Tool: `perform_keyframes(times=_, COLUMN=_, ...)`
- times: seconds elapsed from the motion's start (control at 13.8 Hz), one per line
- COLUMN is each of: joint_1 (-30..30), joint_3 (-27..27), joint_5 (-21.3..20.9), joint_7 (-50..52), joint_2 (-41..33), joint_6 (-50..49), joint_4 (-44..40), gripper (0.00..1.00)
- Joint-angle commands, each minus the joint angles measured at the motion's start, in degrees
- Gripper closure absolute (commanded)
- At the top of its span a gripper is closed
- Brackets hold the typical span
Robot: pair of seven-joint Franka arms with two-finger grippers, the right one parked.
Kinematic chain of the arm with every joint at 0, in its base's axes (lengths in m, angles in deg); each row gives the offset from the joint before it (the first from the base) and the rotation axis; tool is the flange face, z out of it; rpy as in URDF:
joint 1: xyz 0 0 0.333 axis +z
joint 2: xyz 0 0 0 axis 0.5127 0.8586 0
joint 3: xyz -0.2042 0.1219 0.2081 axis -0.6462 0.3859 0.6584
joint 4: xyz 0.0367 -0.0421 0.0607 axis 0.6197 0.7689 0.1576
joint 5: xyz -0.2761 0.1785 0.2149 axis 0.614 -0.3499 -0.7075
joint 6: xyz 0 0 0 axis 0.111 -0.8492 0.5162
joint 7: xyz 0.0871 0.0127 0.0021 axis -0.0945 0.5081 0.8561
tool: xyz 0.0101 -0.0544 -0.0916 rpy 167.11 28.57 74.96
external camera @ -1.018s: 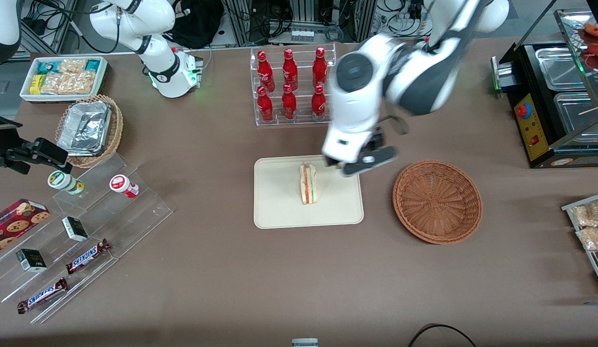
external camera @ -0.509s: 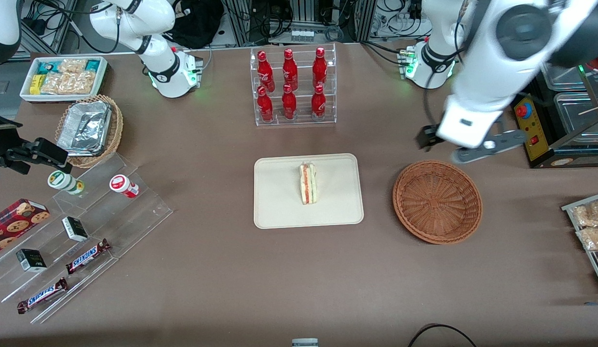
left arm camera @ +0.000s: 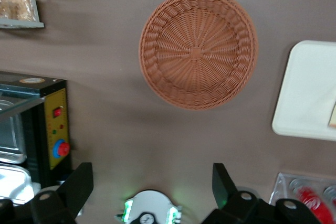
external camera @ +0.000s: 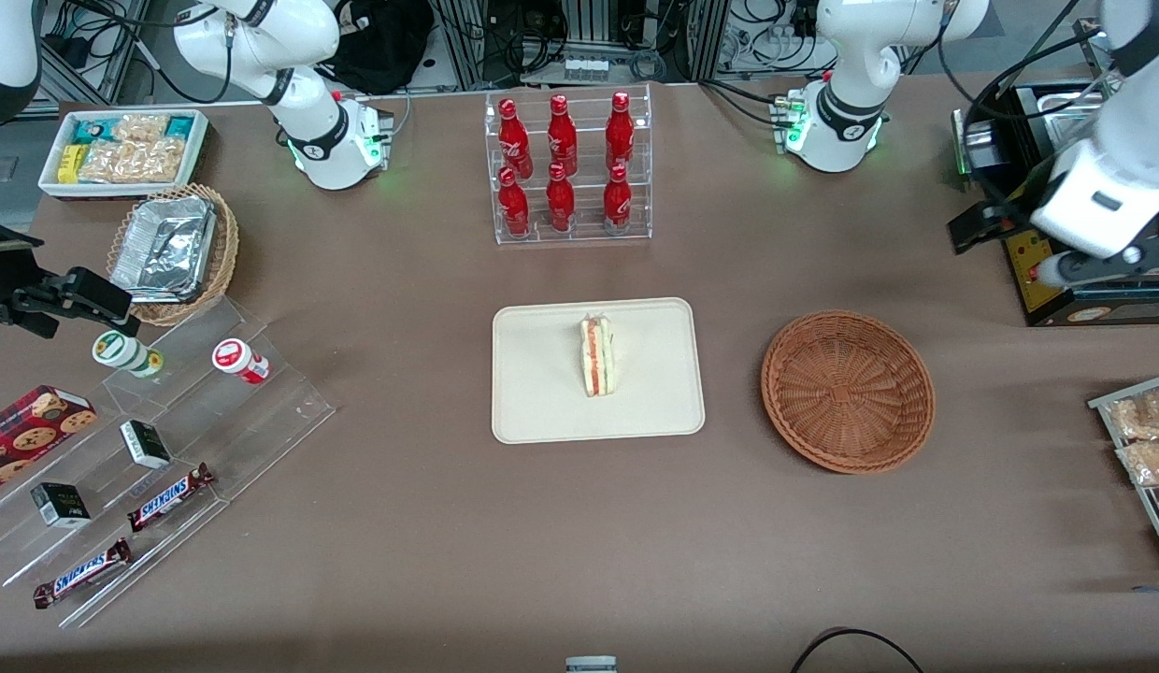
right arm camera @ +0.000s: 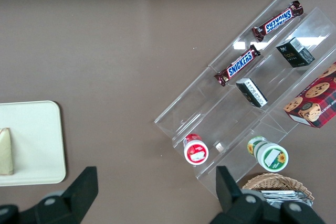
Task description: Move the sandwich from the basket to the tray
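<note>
At the parked arm's end of the table, well apart from the gripper, stood a clear stepped shelf (external camera: pixel 159 449) with two candy bars (external camera: pixel 168 497), small dark boxes and two round tubs; a cookie box (external camera: pixel 33 422) beside it was cut off by the frame edge. The bottle rack (external camera: pixel 570 168) stood farther from the front camera than the tray (external camera: pixel 542 411), which lay mid-table, well away from the gripper toward the parked arm's end. The sandwich (external camera: pixel 597 356) stood on edge on the tray, nothing touching it; the left wrist view caught only a sliver of it (left arm camera: pixel 332 116) at the frame edge, and the tray (left arm camera: pixel 307 93) was cut off there too. The basket (external camera: pixel 848 391) lay between tray and gripper, nearer the front camera than the gripper, and was seen whole and empty in the wrist view (left arm camera: pixel 198 48). The gripper (external camera: pixel 1047 250) hung above the table edge at the working arm's end, over a black appliance (external camera: pixel 1065 206) with a yellow panel; its arm ran out of frame. In the front view one finger was a dark shape and the other partly hidden under the white hand, but the wrist view showed two dark fingers (left arm camera: pixel 79 184) spread wide with nothing between them, their bases cut off. Snack packets (external camera: pixel 1140 439) on a rack nearer the front camera were also cropped.
</note>
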Motion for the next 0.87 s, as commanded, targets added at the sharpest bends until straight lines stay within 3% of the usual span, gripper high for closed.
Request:
perform_keyframes(times=0.0, joint_1=1.8, joint_3=-0.8, joint_5=0.6, joint_7=-3.4, joint_2=-1.4, joint_6=-0.7, joint_4=-0.1, gripper=0.00)
perform_keyframes(times=0.29, joint_1=1.5, joint_3=-1.7, joint_5=0.6, joint_7=-3.5, joint_2=0.6, joint_6=-0.6, joint_4=-1.7, gripper=0.00)
perform_keyframes(times=0.58, joint_1=8.8, joint_3=-8.7, joint_5=0.1, joint_7=-3.7, joint_2=0.9, joint_6=-0.2, joint_4=-2.5, gripper=0.00)
perform_keyframes(times=0.8, joint_1=9.6, joint_3=-9.5, joint_5=0.0, joint_7=-3.6, joint_2=1.0, joint_6=0.3, joint_4=-2.7, gripper=0.00)
